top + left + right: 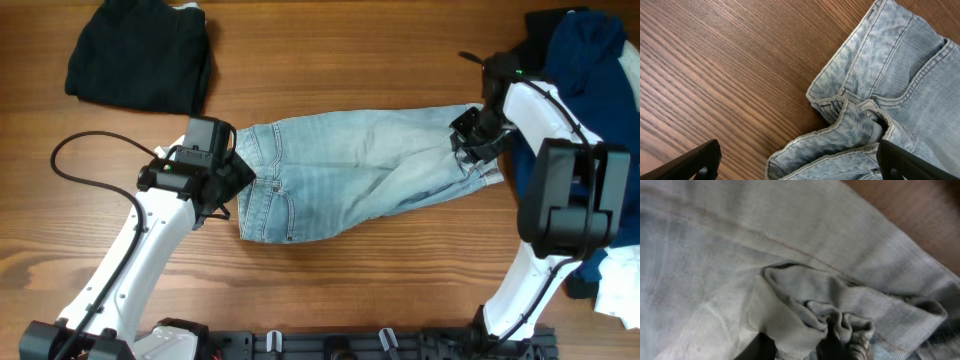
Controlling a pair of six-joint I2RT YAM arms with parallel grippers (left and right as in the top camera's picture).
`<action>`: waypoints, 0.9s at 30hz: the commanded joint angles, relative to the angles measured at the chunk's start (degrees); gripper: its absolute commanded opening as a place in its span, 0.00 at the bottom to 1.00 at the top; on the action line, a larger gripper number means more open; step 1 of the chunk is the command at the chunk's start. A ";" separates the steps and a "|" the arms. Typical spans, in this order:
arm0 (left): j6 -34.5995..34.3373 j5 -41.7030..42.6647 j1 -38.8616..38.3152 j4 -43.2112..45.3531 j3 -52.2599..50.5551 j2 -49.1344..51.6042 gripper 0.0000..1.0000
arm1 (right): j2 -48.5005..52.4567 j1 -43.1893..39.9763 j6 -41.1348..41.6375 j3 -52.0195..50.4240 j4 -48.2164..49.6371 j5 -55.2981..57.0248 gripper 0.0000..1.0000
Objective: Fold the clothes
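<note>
Overhead: right claw [468, 140] low at jeans [340, 185] hem, tight on denim; left claw [240, 176] wide open.

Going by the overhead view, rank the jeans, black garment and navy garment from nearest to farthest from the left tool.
1. Jeans, waistband right at the left tool.
2. Black garment, far-left corner of the table.
3. Navy garment, far-right corner.

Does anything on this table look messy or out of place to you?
The jeans lie crumpled: the leg end is bunched up in the right gripper, and the waistband is rumpled near the left gripper.
</note>
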 commanded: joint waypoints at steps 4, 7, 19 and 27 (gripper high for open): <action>8.52 2.05 0.48 -0.28 5.11 -0.81 1.00 | -11.89 0.11 -16.28 -2.73 6.40 -11.26 0.49; 8.48 7.65 0.48 -4.31 8.76 -2.14 1.00 | -22.97 0.11 -17.70 -2.73 2.45 -10.58 0.83; -11.28 12.20 -7.26 -7.58 -8.48 -2.64 0.96 | -41.07 0.11 -18.93 -2.75 -8.96 -1.68 0.90; -14.95 7.06 -8.87 7.34 -19.23 -2.62 0.69 | -40.46 0.11 -18.95 -2.75 -8.24 -1.70 0.90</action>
